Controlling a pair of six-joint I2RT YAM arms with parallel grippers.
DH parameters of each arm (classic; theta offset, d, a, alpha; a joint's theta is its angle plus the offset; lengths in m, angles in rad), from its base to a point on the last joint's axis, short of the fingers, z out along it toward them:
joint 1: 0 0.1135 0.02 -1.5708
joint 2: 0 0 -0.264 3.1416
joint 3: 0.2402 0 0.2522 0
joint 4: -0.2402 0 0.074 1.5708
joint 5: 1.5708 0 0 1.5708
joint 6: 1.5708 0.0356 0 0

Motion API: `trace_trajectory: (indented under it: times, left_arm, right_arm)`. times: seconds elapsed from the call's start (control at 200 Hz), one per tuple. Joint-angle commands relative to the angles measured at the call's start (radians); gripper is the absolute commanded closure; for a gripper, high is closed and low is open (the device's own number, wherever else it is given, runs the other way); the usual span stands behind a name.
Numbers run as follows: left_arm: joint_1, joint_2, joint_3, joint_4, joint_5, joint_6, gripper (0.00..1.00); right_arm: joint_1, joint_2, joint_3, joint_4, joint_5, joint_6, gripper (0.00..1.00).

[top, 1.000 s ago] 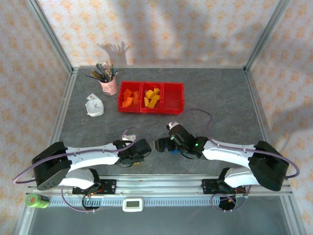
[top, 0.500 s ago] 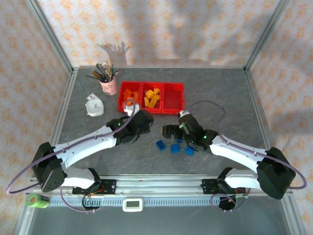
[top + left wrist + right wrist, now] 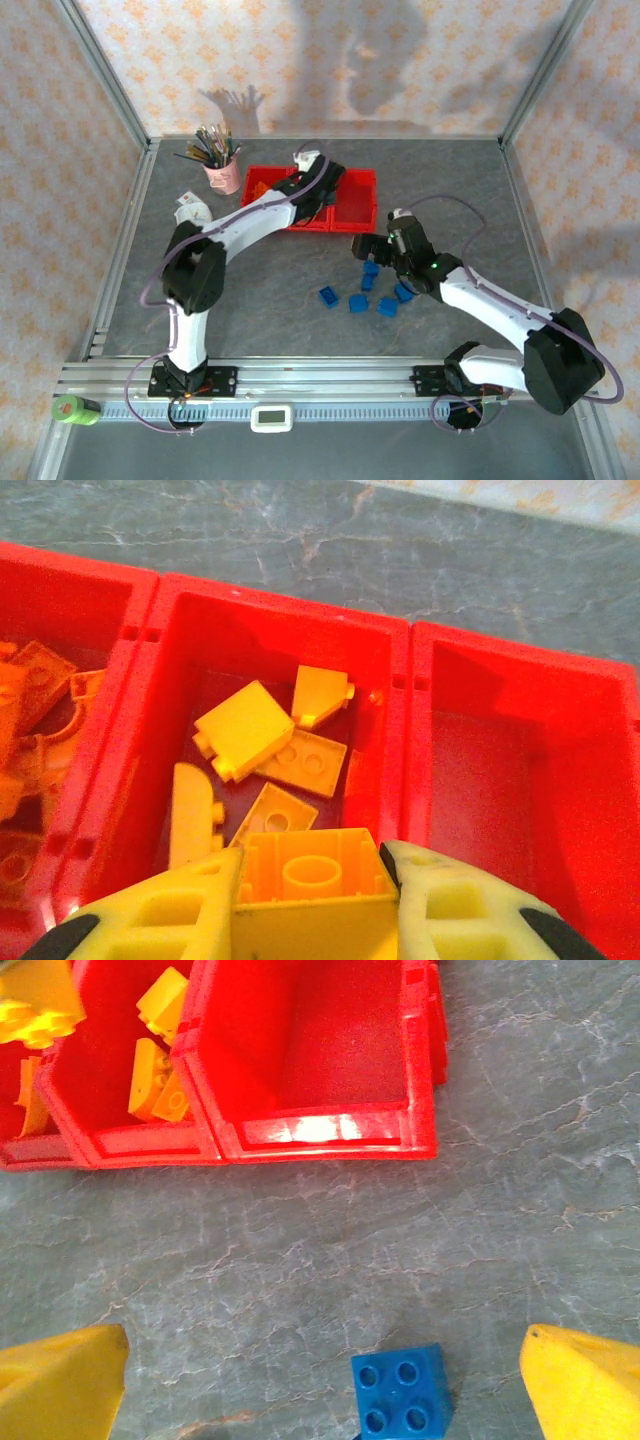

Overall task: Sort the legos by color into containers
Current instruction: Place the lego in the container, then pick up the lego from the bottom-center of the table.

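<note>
My left hand [image 3: 312, 865] pinched a yellow brick [image 3: 300, 920] above the middle bin's [image 3: 280, 590] near edge. Released there, it might have struck the rim and tumbled onto the table [image 3: 250, 1260]. My right hand [image 3: 325, 1390] hung spread over a blue brick [image 3: 402, 1402]. The rim beneath my left hand was hidden.

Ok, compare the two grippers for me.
The left gripper is shut on a yellow brick; the right gripper is open and empty. The left hangs over the middle bin; the right over a blue brick on the table. Both have yellow fingers.
</note>
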Motion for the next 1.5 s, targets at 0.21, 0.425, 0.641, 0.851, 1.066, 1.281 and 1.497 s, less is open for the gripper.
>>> trace_trajectory:
  times: [0.21, 0.425, 0.641, 0.851, 1.066, 1.281, 1.497]
  left_arm:
    - [0.045, 0.156, 0.179, -0.036, -0.037, 0.075, 0.58]
    - [0.045, 0.107, 0.201, -0.090, -0.016, 0.092, 0.37]
    - [0.042, -0.139, -0.009, -0.064, 0.094, 0.095, 0.30]
    - [0.027, -0.476, -0.411, 0.035, 0.211, 0.086, 0.21]
    - [0.024, -0.756, -0.729, 0.067, 0.295, 0.048, 0.10]
    - [0.024, -0.953, -0.901, 0.021, 0.336, 0.020, 0.00]
    - [0.025, -1.093, -0.993, -0.020, 0.347, -0.041, 0.01]
  right_arm:
    - [-0.007, 0.049, 0.057, -0.023, -0.006, -0.051, 0.00]
    - [0.012, 0.051, 0.094, -0.063, -0.017, -0.104, 0.00]
    - [0.098, 0.042, 0.157, -0.153, 0.048, -0.126, 0.00]
    - [0.228, 0.081, 0.184, -0.206, 0.095, -0.105, 0.00]
    - [0.362, 0.170, 0.200, -0.231, 0.143, -0.055, 0.00]
    - [0.501, 0.290, 0.235, -0.233, 0.178, -0.015, 0.00]
    - [0.575, 0.403, 0.246, -0.238, 0.226, 0.027, 0.02]
